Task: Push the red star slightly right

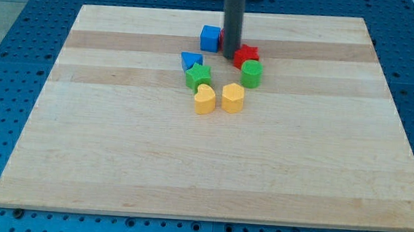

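Note:
The red star lies near the top middle of the wooden board, partly hidden by my rod. My tip rests on the board at the star's left edge, touching or almost touching it. A blue cube stands just left of the rod. A sliver of red shows between the cube and the rod; I cannot tell what it belongs to. A green cylinder sits right below the star, close against it.
A blue triangle and a green star lie below and left of my tip. A yellow heart and a yellow hexagon sit side by side further down. A blue pegboard surface surrounds the board.

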Robot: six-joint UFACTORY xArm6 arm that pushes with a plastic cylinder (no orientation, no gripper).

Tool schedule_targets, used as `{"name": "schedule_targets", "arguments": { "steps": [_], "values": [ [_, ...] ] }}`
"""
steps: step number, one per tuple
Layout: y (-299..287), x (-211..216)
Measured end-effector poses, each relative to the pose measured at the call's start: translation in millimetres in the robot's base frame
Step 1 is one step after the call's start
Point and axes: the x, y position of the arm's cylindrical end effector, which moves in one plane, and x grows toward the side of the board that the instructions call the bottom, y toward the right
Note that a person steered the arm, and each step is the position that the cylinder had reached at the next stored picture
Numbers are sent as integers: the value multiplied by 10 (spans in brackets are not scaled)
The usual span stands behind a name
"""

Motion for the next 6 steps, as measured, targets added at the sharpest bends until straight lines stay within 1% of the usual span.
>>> {"name": "schedule_targets", "arguments": {
  "steps": [1, 3, 4, 5, 6],
  "values": [
    [332, 0],
    [-166, 43],
    [-12, 249],
    [422, 352],
    [884, 355]
  ]
}}
